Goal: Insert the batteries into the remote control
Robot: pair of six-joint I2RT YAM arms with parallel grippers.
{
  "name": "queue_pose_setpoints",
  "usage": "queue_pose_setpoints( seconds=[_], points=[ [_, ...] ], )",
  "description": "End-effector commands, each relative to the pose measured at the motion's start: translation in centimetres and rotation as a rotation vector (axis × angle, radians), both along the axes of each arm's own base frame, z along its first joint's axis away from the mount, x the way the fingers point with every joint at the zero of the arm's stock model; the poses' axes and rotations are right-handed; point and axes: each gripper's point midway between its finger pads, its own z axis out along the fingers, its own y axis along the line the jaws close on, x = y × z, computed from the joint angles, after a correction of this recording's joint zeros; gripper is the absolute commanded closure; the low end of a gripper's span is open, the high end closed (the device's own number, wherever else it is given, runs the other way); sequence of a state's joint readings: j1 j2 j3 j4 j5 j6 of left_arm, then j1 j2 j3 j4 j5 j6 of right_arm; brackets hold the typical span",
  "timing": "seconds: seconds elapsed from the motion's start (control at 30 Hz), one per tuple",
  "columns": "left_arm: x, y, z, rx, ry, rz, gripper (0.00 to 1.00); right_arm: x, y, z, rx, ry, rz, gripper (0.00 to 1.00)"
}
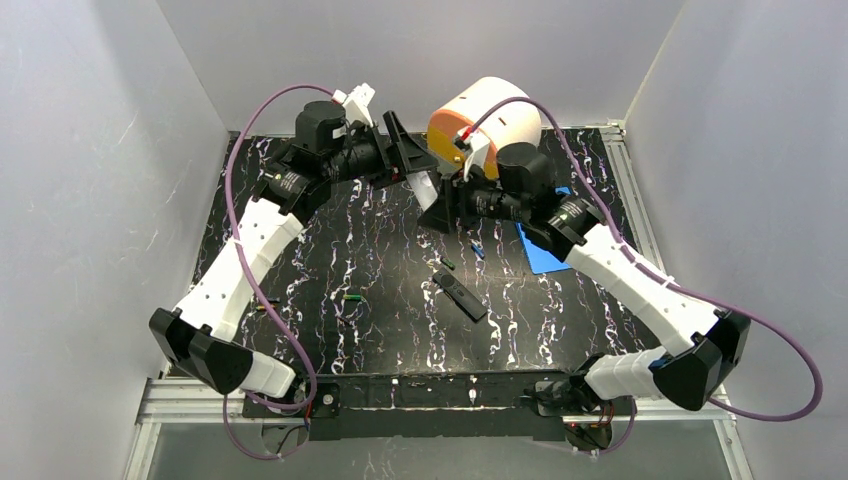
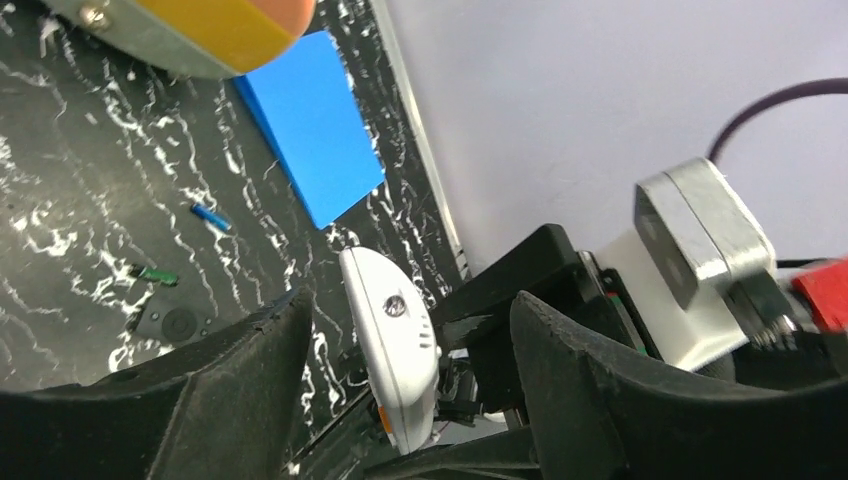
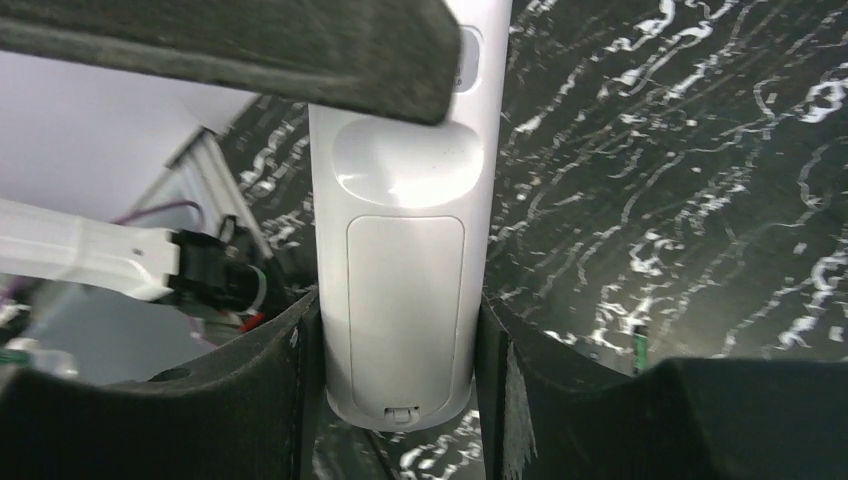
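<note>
One remote sits clenched in our right end effector; the left end effector gapes beside it. We should slide its cover off squarely.

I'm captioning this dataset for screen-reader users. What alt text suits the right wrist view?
A white remote is clamped between the two black fingers of the right gripper, its back to the camera and the battery cover in place. A black finger of the left gripper crosses its top, over a black marbled table.
</note>
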State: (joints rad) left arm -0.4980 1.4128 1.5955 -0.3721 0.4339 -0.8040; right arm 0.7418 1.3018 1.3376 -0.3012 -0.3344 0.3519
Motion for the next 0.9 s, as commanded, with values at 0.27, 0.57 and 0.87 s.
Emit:
queue_pose_setpoints(
  seconds=[0.27,0.57,0.87],
  points=[
    [-3.2,2.8,-3.2,0.08,0.26,-0.142,0.57,1.0,-0.4,-0.6,-0.199,-0.224,0.043,0.77],
    [-4.6,2.1,-5.5,0.059,0.357,-0.239,0.64,0.6,0.7,-2.0,-0.269,-0.204,0.122,0.84],
    [-4.9,2.2,-6.2,0.057,0.37,-0.265,0.7,0.0,1.0,-2.2,-0.269,-0.227,0.176,0.82]
  ],
)
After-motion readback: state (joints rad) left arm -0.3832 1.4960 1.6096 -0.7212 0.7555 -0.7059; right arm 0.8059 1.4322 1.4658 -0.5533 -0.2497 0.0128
